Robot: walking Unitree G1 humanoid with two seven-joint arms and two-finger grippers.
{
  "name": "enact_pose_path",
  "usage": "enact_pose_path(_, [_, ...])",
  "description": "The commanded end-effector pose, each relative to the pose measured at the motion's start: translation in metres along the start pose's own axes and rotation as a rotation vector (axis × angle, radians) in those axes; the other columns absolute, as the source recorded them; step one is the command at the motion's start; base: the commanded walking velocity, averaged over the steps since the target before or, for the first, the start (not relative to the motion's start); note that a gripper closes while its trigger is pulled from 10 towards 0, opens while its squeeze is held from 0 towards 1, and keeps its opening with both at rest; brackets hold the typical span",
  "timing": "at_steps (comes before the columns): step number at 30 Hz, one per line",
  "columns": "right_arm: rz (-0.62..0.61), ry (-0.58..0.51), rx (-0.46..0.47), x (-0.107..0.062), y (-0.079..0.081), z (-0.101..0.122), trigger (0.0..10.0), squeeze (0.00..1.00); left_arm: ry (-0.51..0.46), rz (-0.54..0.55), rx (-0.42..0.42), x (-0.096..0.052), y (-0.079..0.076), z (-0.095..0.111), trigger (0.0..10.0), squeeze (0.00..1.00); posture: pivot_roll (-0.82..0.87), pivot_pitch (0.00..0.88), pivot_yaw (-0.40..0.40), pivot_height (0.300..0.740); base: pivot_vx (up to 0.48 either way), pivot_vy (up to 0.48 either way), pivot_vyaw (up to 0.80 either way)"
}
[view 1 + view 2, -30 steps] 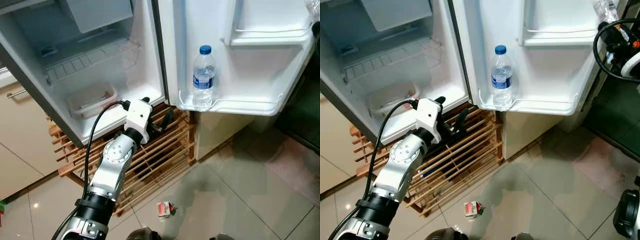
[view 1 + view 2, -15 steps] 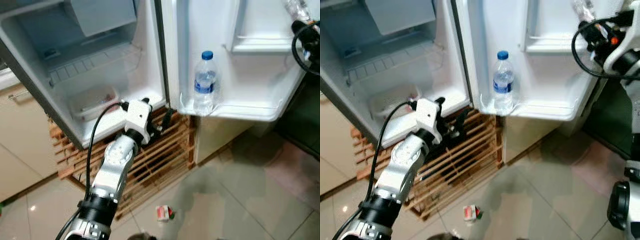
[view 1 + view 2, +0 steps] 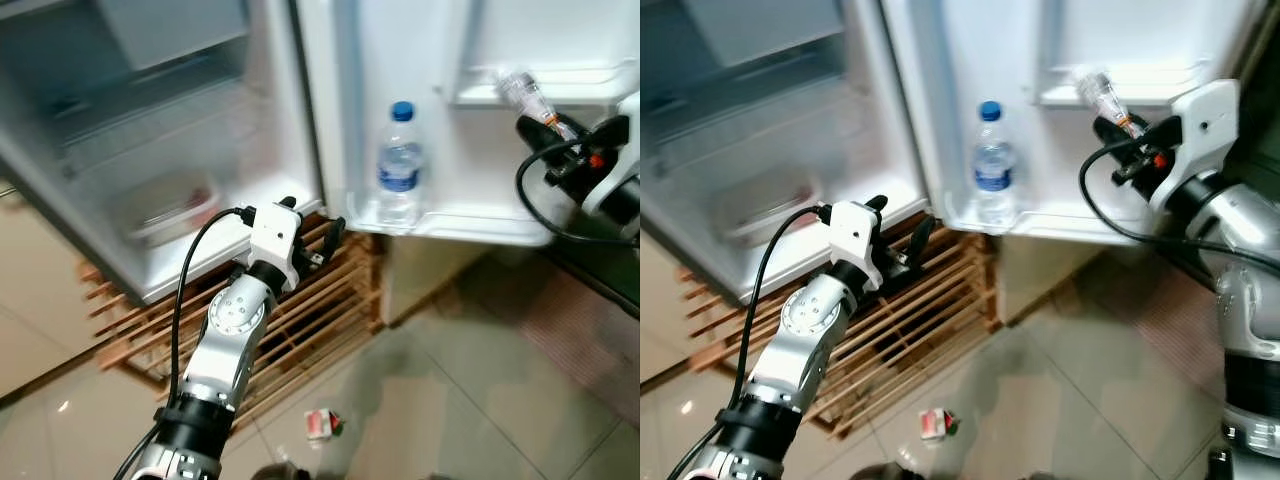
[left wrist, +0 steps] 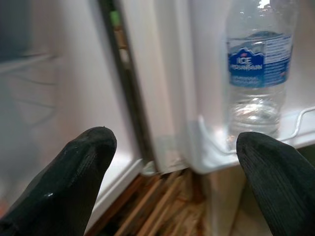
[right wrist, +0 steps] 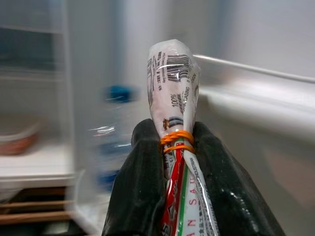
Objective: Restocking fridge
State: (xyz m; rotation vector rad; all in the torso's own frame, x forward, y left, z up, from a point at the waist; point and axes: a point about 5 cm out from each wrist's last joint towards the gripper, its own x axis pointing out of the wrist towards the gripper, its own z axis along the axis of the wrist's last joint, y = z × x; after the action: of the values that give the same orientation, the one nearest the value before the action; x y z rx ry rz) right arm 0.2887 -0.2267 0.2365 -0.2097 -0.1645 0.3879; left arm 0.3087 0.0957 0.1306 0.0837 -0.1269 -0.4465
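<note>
The small fridge stands open, its door [image 3: 440,60] swung to the right. A water bottle [image 3: 399,165] with a blue cap stands upright in the door's lower shelf [image 3: 470,222]. My right gripper [image 3: 1118,128] is shut on a rolled plastic packet [image 3: 1102,95] bound with orange rubber bands [image 5: 177,140], held in front of the door's upper shelf [image 3: 1120,92]. My left gripper [image 3: 322,245] hangs open low, before the fridge's bottom edge and left of the bottle [image 4: 258,69].
A wooden slatted rack [image 3: 310,310] sits under the fridge. A clear container [image 3: 165,205] lies on the fridge floor. A small red-and-green carton [image 3: 322,424] lies on the tiled floor. Beige cabinets [image 3: 30,300] stand at the left.
My right arm has come in from the right with the packet, down to the door's upper shelf. The camera has shifted. The left gripper has barely moved.
</note>
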Motion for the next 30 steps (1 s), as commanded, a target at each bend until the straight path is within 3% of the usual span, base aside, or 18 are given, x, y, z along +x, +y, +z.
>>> enact_pose_path(1, [-0.068, -0.022, 0.001, -0.004, 0.01, -0.003, 0.0, 0.0, 0.006, 0.011, 0.017, 0.0, 0.003, 0.0, 10.0, 0.0, -0.01, 0.027, 0.125, 0.74, 0.0, 0.0, 0.0])
enact_pose_path(2, [-0.185, -0.004, 0.049, -0.006, 0.017, -0.018, 0.0, 0.0, 0.009, 0.007, 0.023, 0.001, 0.004, 0.0, 10.0, 0.0, -0.02, 0.026, 0.127, 0.74, 0.0, 0.0, 0.0])
enact_pose_path(3, [-0.185, -0.004, 0.049, -0.006, 0.017, -0.018, 0.0, 0.0, 0.009, 0.007, 0.023, 0.001, 0.004, 0.0, 10.0, 0.0, -0.02, 0.026, 0.127, 0.74, 0.0, 0.0, 0.0])
enact_pose_path(4, [-0.304, 0.031, 0.099, -0.007, 0.023, -0.035, 0.0, 0.0, 0.012, 0.01, 0.022, 0.002, 0.004, 0.0, 10.0, 0.0, -0.02, 0.027, 0.127, 0.74, 0.0, 0.0, 0.0])
enact_pose_path(5, [-0.344, 0.068, 0.097, -0.008, 0.026, -0.045, 0.0, 0.0, 0.016, 0.018, 0.018, 0.003, 0.005, 0.0, 10.0, 0.0, -0.02, 0.027, 0.127, 0.74, 0.0, 0.0, 0.0])
enact_pose_path(9, [-0.375, 0.176, 0.085, -0.011, 0.039, -0.072, 0.0, 0.0, 0.031, 0.051, -0.014, 0.005, 0.007, -0.001, 10.0, 0.0, -0.02, 0.028, 0.126, 0.74, 0.0, 0.0, 0.0])
enact_pose_path(13, [-0.49, 0.27, 0.099, -0.02, 0.033, -0.097, 0.0, 0.0, 0.043, 0.065, -0.01, 0.004, 0.007, -0.003, 10.0, 0.0, -0.01, 0.028, 0.119, 0.74, 0.0, 0.0, 0.0])
enact_pose_path(18, [-0.522, 0.284, 0.068, -0.017, 0.029, -0.101, 0.0, 0.0, 0.05, 0.076, -0.023, 0.002, 0.007, -0.005, 10.0, 0.0, 0.0, 0.031, 0.109, 0.74, 0.0, -0.09, 0.64])
enact_pose_path(21, [-0.502, 0.278, 0.055, -0.012, 0.031, -0.101, 0.0, 0.06, 0.055, 0.084, -0.025, 0.001, 0.008, -0.005, 10.0, 0.0, 0.0, 0.031, 0.108, 0.74, 0.18, -0.406, 0.79])
enact_pose_path(24, [-0.458, 0.261, 0.02, -0.002, 0.039, -0.098, 0.0, 0.12, 0.062, 0.089, -0.031, 0.001, 0.009, -0.006, 10.0, 0.0, 0.0, 0.032, 0.106, 0.74, 0.376, -0.109, 0.79])
enact_pose_path(26, [-0.422, 0.246, -0.009, 0.007, 0.047, -0.096, 0.0, 0.22, 0.076, 0.095, -0.028, 0.001, 0.009, -0.008, 10.0, 0.0, 0.01, 0.033, 0.102, 0.74, 0.144, 0.0, 0.79])
enact_pose_path(30, [-0.397, 0.233, -0.009, 0.015, 0.053, -0.094, 0.0, 0.24, 0.066, 0.097, -0.021, 0.002, 0.007, -0.007, 10.0, 0.0, 0.01, 0.034, 0.101, 0.74, 0.0, 0.0, 0.79])
